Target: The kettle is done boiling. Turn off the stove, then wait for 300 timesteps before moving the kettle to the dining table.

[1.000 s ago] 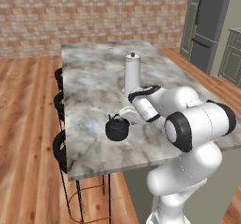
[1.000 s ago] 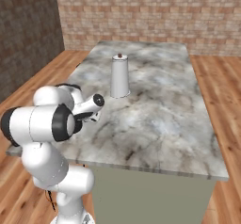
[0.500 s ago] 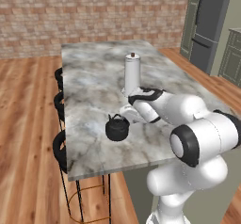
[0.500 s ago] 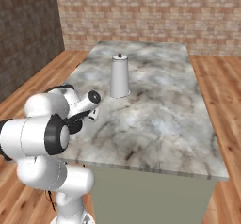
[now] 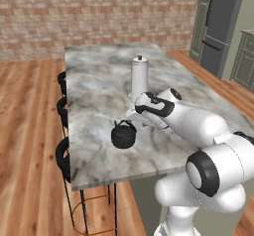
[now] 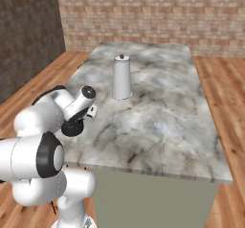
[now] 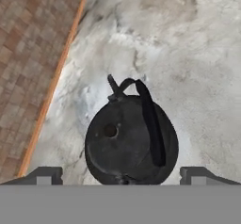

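The small black kettle stands upright on the marble dining table, near its stool-side edge. In the hand view the kettle sits directly below, with its arched handle and lid knob facing me. My gripper hovers just above and to the right of it, open. Its fingertips flank the kettle body without touching it. In the right base view my arm covers most of the kettle. The stove is out of view.
A tall white canister stands on the table behind my hand. Black stools line the table's left side over the wood floor. A grey fridge stands at the far right. The brick wall lies beyond the table.
My hand has drawn back a little, up and away from the kettle, and my elbow has swung lower. The kettle has stayed in place on the table.
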